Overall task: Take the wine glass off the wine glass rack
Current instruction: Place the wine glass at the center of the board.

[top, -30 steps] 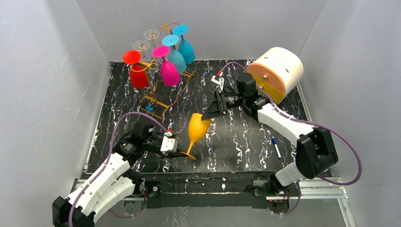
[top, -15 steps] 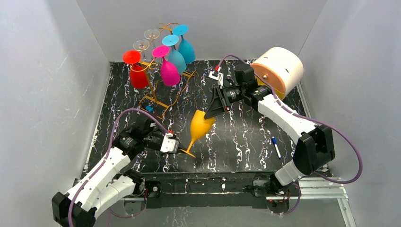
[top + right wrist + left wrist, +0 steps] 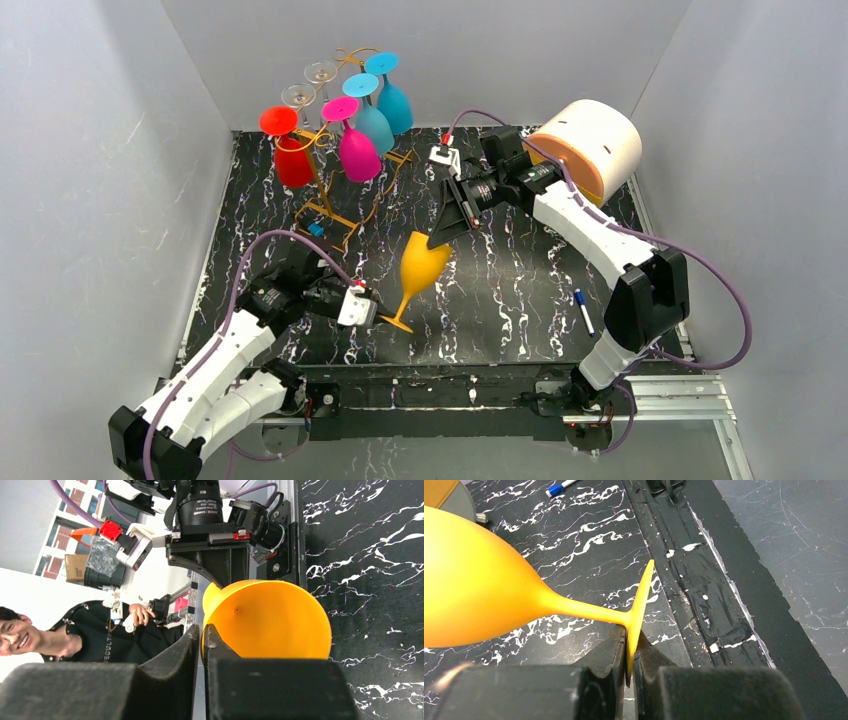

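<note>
A yellow-orange wine glass point(image 3: 420, 268) hangs tilted above the black marbled table, off the golden wire wine glass rack point(image 3: 335, 217) at the back left. My left gripper point(image 3: 378, 312) is shut on the glass's flat foot point(image 3: 639, 605), and the disc's edge is pinched between the pads point(image 3: 630, 665). My right gripper point(image 3: 435, 240) reaches down from the back right to the bowl's rim. In the right wrist view its fingers point(image 3: 202, 635) are closed on the rim of the bowl point(image 3: 270, 620), one inside and one outside.
Red point(image 3: 293, 160), pink point(image 3: 358, 152), teal point(image 3: 376, 126) and blue point(image 3: 396, 106) glasses and two clear ones point(image 3: 320, 72) hang upside down on the rack. A big white and tan cylinder point(image 3: 590, 145) lies at the back right. A blue pen point(image 3: 583, 311) lies at the right front.
The right gripper's jaws have closed onto the bowl's rim, and its wrist has shifted left and back. The left gripper keeps its hold on the foot.
</note>
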Robot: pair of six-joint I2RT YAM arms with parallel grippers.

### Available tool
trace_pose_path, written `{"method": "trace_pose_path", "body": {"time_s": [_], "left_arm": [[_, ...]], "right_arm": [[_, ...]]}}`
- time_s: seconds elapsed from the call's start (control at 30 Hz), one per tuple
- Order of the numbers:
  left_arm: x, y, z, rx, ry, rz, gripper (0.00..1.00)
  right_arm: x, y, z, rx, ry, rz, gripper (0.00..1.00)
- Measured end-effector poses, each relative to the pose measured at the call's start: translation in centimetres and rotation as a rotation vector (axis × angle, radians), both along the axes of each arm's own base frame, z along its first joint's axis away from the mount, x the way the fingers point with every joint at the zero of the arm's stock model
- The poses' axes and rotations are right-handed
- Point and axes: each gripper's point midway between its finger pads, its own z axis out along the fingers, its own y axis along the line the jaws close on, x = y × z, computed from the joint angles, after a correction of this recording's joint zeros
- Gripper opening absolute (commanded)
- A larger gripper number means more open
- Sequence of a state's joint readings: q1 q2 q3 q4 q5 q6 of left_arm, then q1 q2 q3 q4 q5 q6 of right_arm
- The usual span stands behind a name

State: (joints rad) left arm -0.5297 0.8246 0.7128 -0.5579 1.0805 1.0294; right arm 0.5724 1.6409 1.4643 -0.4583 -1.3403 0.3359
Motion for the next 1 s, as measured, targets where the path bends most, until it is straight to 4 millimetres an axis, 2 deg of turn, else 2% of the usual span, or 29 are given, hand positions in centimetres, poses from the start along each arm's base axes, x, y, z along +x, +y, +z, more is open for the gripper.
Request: {"method": "trace_pose_path", "body": {"time_s": [0.1,0.17,0.2,0.23,0.27,0.37,0.43,0.5,0.53,0.63,0.7,0.83,1.0], "left_arm": [[0.3,0.0,-0.4,0.009,0.004,0.01,0.0],[0.6,-0.2,-0.5,0.007,0.002,0.015,0.0],[0.7,-0.3,-0.5,0.007,0.005,0.016,0.0],[0.8,-0.3,-0.5,0.006,0.008,0.014,0.0],[0.8,-0.4,-0.6,0.005,0.014,0.011,0.0],[0.7,-0.5,-0.7,0.007,0.032,0.007,0.0],[0.6,-0.5,-0.7,0.007,0.031,0.005,0.0],[0.5,-0.4,-0.6,0.003,0.024,0.006,0.0],[0.5,-0.4,-0.5,0.001,0.022,0.005,0.0],[0.2,-0.4,-0.3,-0.007,0.02,-0.001,0.0],[0.1,-0.3,-0.3,-0.008,0.023,-0.001,0.0],[0.0,-0.3,-0.4,-0.005,0.034,0.003,0.0],[0.0,-0.3,-0.5,-0.016,0.033,0.014,0.01]], "right_arm": [[-0.4,0.0,0.5,0.001,-0.022,0.011,0.04],[-0.4,-0.1,0.6,-0.004,-0.038,0.005,0.03],[-0.4,-0.1,0.7,-0.008,-0.044,0.001,0.12],[-0.3,-0.1,0.6,-0.013,-0.045,-0.004,0.25],[-0.3,-0.2,0.6,-0.019,-0.041,-0.007,0.32],[-0.5,-0.5,0.3,-0.038,-0.038,-0.011,0.34],[-0.6,-0.6,0.3,-0.044,-0.041,-0.01,0.3],[-0.7,-0.6,0.2,-0.046,-0.042,-0.008,0.12],[-0.8,-0.7,0.1,-0.049,-0.04,-0.006,0.1],[-1.1,-0.6,0.1,-0.046,-0.04,0.005,0.17],[-1.2,-0.3,0.1,-0.038,-0.04,0.011,0.14],[-1.4,0.1,-0.2,-0.034,-0.027,0.021,0.01],[-1.4,0.2,-0.2,-0.037,-0.021,0.018,0.01]]}}
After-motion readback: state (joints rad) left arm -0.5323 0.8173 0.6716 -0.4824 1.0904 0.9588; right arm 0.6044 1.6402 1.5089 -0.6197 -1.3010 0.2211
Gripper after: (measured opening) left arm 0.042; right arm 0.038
